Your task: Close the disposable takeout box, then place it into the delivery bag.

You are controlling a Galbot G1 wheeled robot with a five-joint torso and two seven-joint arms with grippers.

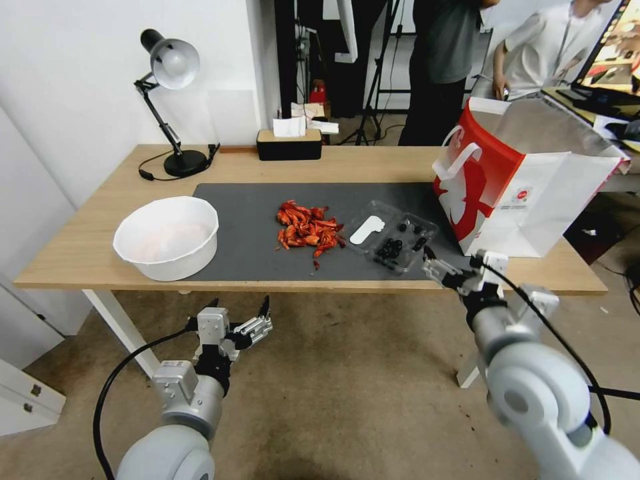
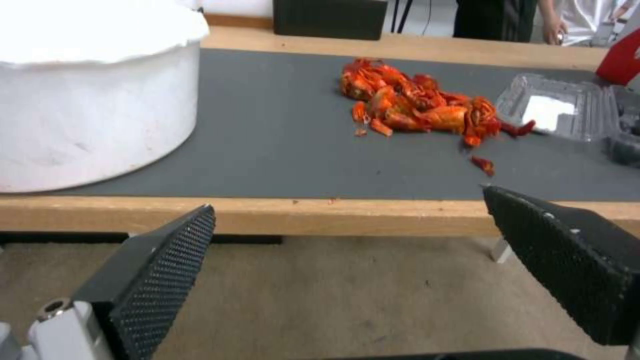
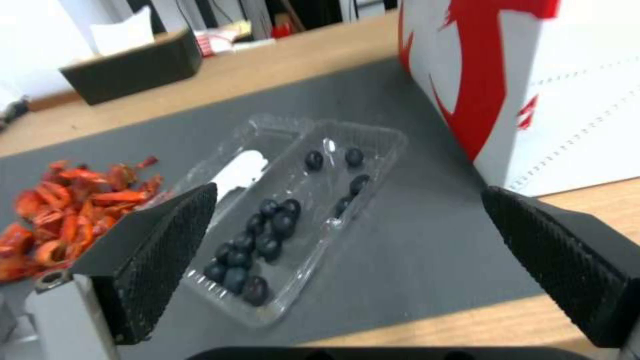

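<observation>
The disposable takeout box (image 1: 393, 239) lies open on the grey mat (image 1: 247, 233), both clear halves flat, dark berries in one and a white label in the other, between the pile of red crayfish shells (image 1: 308, 230) and the delivery bag (image 1: 527, 180), which stands upright near the table's right end. The right gripper (image 1: 437, 267) hangs at the table's front edge just before the box, jaws spread wide and empty. The left gripper (image 1: 243, 320) waits below the table edge, near the white bowl (image 1: 167, 237), jaws also wide apart and holding nothing.

Head overhead; wrists low, tableward
</observation>
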